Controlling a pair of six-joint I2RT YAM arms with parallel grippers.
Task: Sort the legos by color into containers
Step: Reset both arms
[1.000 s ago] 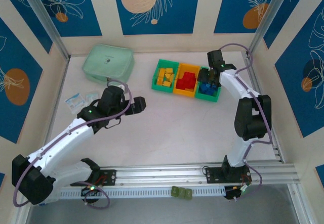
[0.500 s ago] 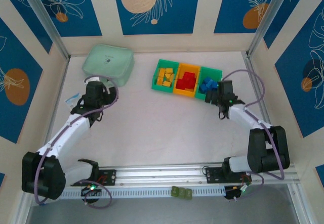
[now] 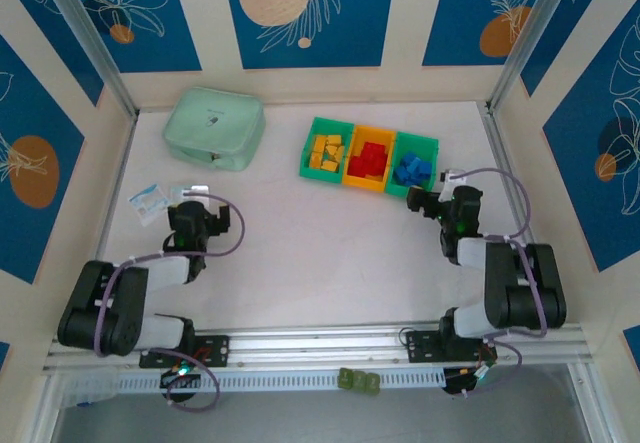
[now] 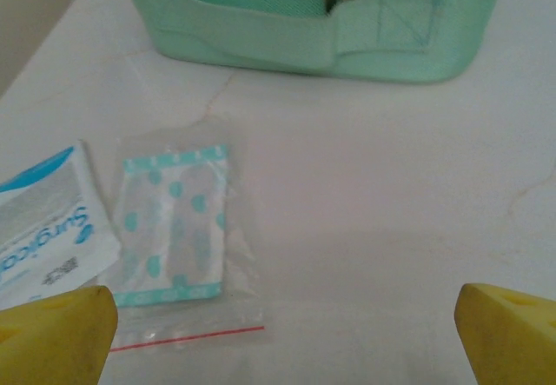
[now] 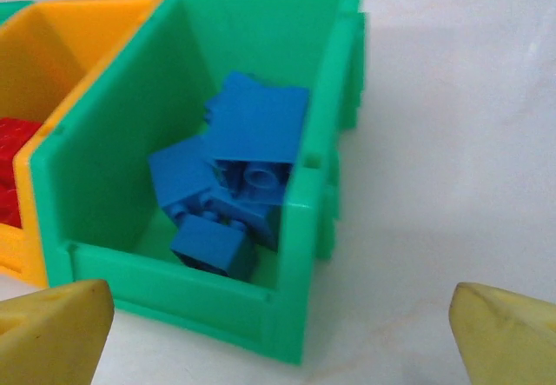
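You hold left claw (image 4: pixel 280 333) and right claw (image 5: pixel 278 333) open, empty. The legos (image 3: pixel 370 160) sit colour-sorted in the containers (image 3: pixel 415 139), so the task reads complete.

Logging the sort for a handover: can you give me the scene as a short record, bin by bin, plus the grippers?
left green plastic bin: yellow-orange studded bricks
middle orange-yellow plastic bin: red studded bricks
right green plastic bin: blue studded bricks
left gripper: open, empty, facing mint-green soft zip case
right gripper: open, empty, facing right green plastic bin
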